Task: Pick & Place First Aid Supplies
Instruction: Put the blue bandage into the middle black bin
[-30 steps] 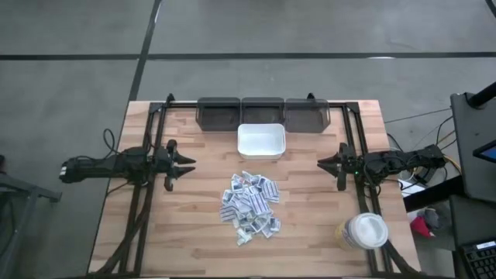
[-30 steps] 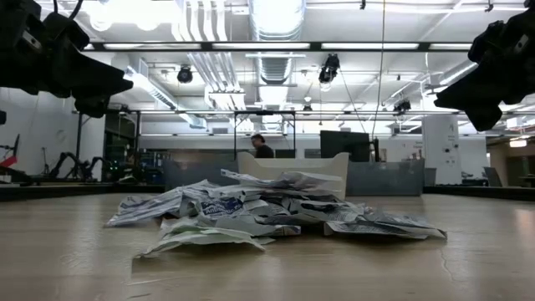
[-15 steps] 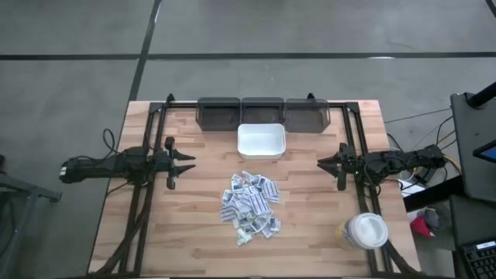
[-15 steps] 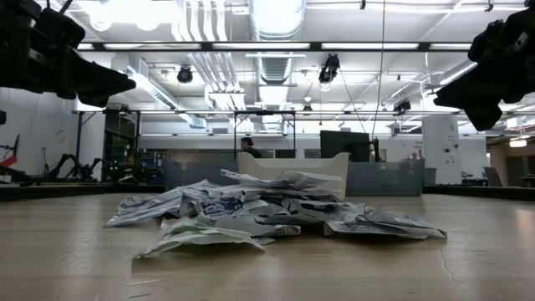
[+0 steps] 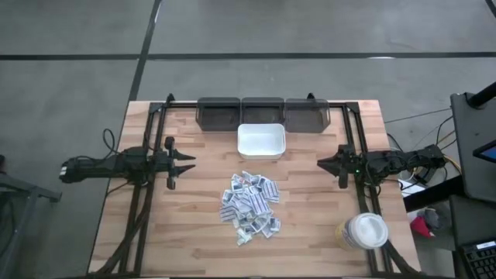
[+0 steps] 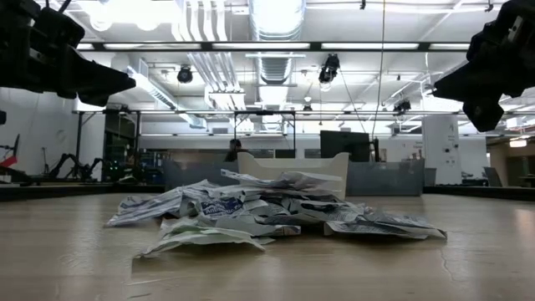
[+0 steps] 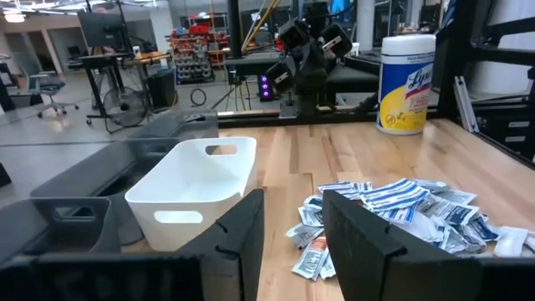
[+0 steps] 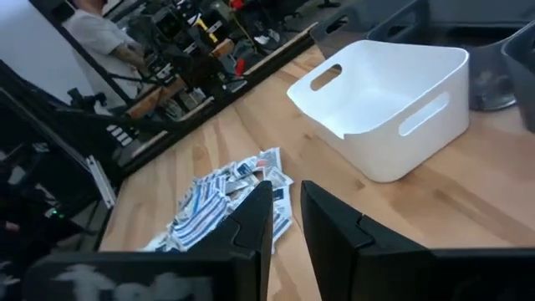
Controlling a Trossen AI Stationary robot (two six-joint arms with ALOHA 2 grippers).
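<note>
A wooden table carries everything. Two dark arms reach in level from opposite sides, each held above the wood and pointing toward the middle. The left end effector hovers left of the pile, its fingers parted with a clear gap and nothing between them. The right end effector hovers right of the pile; its fingers stand apart by a narrow gap, also empty.

Along the far edge sit three dark bins in a row, and just in front of the middle one a white handled bin, empty. A white lidded wipes tub stands near the right front corner. The first aid supplies, small white and blue sachets, lie heaped at the table's centre, between the end effectors and apart from both.
</note>
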